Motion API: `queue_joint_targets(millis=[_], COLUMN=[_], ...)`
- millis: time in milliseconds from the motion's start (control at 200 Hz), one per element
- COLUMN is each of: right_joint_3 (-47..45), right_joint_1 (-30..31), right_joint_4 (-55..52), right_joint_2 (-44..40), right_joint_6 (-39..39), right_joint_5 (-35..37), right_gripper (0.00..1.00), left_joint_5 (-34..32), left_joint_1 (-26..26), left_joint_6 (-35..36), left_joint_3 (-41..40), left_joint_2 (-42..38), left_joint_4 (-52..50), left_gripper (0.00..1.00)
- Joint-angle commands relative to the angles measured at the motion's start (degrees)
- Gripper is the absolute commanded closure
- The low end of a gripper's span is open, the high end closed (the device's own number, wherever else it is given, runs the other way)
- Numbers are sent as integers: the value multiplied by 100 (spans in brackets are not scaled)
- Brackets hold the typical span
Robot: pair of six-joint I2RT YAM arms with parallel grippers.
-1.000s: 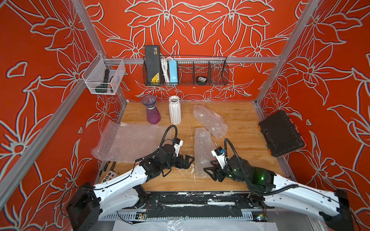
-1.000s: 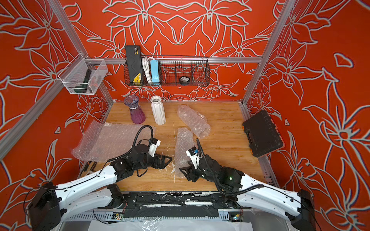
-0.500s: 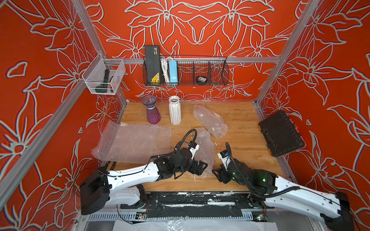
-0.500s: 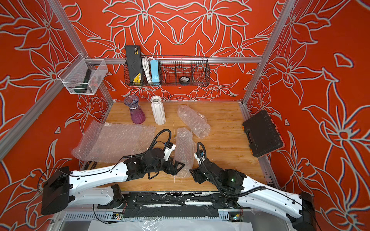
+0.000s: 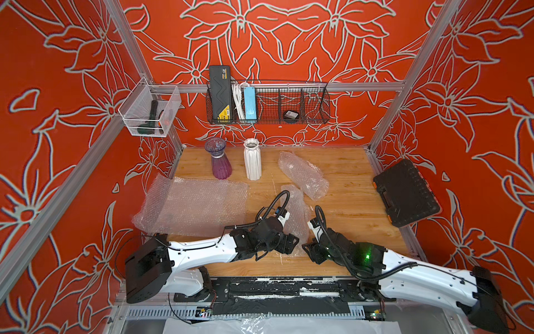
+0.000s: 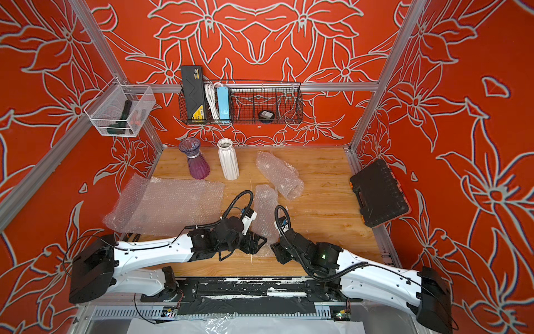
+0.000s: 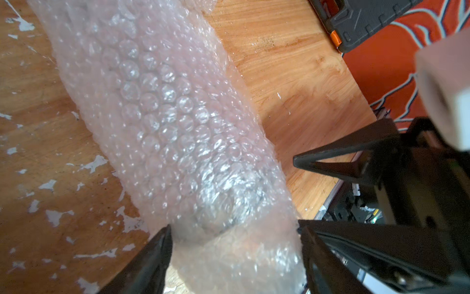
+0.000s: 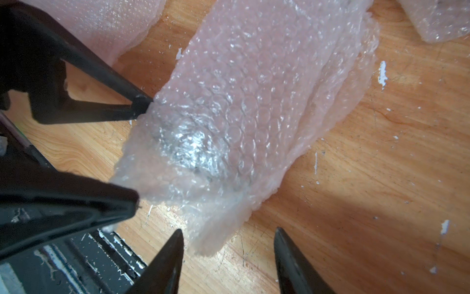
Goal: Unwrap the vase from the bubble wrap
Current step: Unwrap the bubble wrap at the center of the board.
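- The bubble wrap lies as a roll on the wooden table, its near end between the left gripper fingers.
- Both those fingers touch the wrap's sides; I cannot tell whether they squeeze it.
- A grey shape shows dimly through the wrap just ahead of them.
- The right gripper stands parted, holding nothing, with the roll's corner just beside one fingertip.
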Motion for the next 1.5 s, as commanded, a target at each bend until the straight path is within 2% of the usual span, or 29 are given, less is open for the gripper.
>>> queue_joint_targets(millis=[0,95,145,225,315,420,505,606,761,1141,1391,1441,1496], right_joint_3=[-94,-63,-53,-98,-151,-195,-207,-188,-206,-311,-339,-337,-329], right_joint_1=[-25,-85,-104,-118,-149,-149,-147,-149,-149,-149,-149,-149,-149], right_joint_4=[245,258,221,240,239,221,152,52,-117,-818,-1012,-1036,-1073], right_joint_2=[120,227,241,178,128,58,-18,-157,-460,-1256,-1508,-1506,-1510], right_joint_6=[10,-20,-12,-2,14,41,54,28,24,149,239,250,269], right_joint_5=[134,125,176,221,219,195,220,266,361,731,721,651,572], right_gripper=[46,50,56,78,90,92,93,100,100,100,100,91,81], left_joint_5=[6,12,-8,-41,-83,-111,-120,-165,-352,-991,-850,-694,-544], left_joint_1=[-40,-45,-41,-41,-42,-39,-39,-39,-39,96,285,284,286], left_joint_6=[-55,-73,-83,-93,-91,-106,-114,-92,-72,173,293,302,317], left_joint_3=[-45,-68,-103,-155,-233,-296,-329,-349,-440,-533,-710,-761,-790], left_joint_2=[100,128,120,102,112,137,128,87,-54,-666,-1206,-1304,-1395], left_joint_4=[250,264,264,264,290,316,318,269,156,-474,-771,-795,-826], left_gripper=[30,35,38,43,50,58,69,82,100,100,100,88,64])
